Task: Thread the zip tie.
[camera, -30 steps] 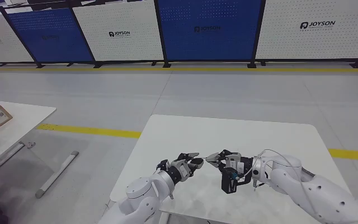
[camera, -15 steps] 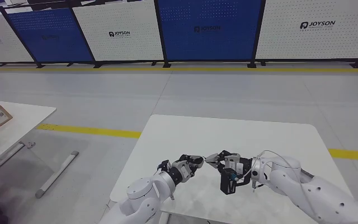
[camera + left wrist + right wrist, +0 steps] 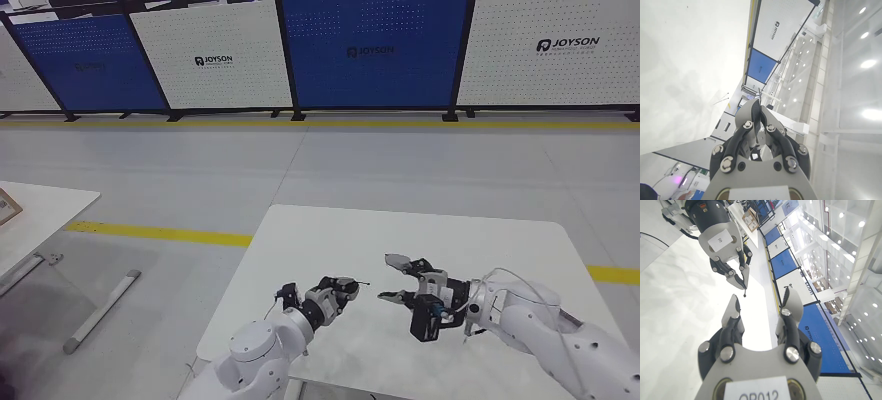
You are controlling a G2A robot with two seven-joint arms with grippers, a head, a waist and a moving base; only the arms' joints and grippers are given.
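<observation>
My left gripper is shut on a thin black zip tie above the white table. In the left wrist view the tie pokes out a little past the closed fingertips of the left gripper. The right wrist view shows the left gripper pinching the tie, whose small head hangs just past its tips. My right gripper stands open a short way to the right, facing the left one. Nothing is between the fingers of the right gripper, and the tie's head sits just beyond them.
The white table's bare top stretches behind and to the right of both grippers. Its left edge runs close to the left arm. A second table corner stands far left across the floor.
The right gripper was closed up against the left gripper's tips; it has opened and drawn back to the right. The left gripper stays in place, shut on the tie.
</observation>
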